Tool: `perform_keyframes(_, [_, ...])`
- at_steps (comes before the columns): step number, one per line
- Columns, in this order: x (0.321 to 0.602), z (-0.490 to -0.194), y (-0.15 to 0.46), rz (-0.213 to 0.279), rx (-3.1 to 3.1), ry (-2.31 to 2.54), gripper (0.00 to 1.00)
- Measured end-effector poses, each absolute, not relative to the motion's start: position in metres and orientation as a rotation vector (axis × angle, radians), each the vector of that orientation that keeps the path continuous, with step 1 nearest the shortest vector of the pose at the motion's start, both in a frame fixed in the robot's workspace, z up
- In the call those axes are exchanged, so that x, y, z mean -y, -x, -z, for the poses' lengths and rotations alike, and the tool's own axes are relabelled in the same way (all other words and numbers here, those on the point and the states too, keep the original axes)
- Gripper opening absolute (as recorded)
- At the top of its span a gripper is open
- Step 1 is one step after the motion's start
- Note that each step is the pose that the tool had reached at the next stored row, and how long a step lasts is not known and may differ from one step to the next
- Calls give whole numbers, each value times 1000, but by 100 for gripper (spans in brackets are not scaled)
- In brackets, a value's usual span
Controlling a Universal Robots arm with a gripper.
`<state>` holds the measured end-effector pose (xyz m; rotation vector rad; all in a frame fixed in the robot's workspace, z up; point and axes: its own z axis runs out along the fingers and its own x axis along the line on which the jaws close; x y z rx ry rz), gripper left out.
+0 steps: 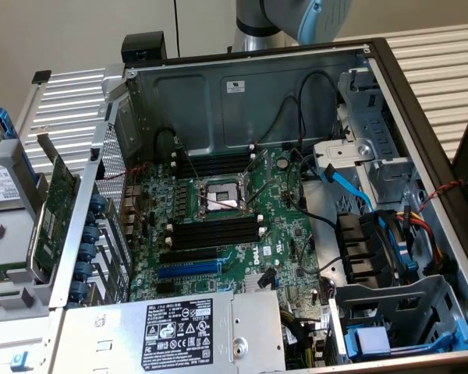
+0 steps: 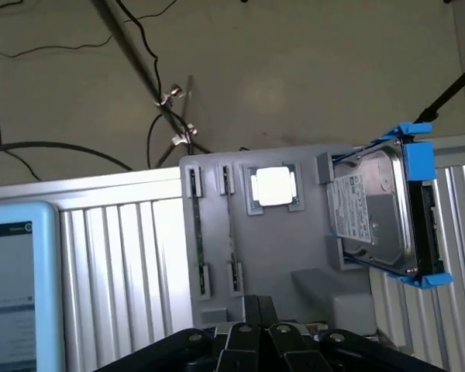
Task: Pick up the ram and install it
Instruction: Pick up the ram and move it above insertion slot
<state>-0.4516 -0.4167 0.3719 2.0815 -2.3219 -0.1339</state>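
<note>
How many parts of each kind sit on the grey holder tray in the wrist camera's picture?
ram sticks, standing on edge: 2
square silvery chip: 1
hard drive in a blue carrier: 1
Total: 4

Two ram sticks (image 2: pixel 194 232) standing in tray (image 2: pixel 279 248) slots, processor (image 2: pixel 273 186) between them and hard drive (image 2: pixel 372 209)

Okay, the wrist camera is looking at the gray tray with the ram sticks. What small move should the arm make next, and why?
Probably open the end effector. Its fingers are shut with nothing between them, and the ram stands on edge in the gray tray close by, untouched. The fingers would need a gap before they could close around that thin stick.
</note>
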Motion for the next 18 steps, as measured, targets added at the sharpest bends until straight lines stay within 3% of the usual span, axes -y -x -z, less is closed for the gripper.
perform_keyframes(11, [417, -367, 463, 131, 2198, -2206, 11])
perform_keyframes(12, [417, -366, 464, 131, 2198, -2206, 18])
perform_keyframes(15, [417, -363, 465, 131, 2196, -2208, 24])
perform_keyframes(16, [418, -361, 465, 131, 2195, -2209, 31])
perform_keyframes(18, [419, -357, 465, 131, 2192, -2212, 31])
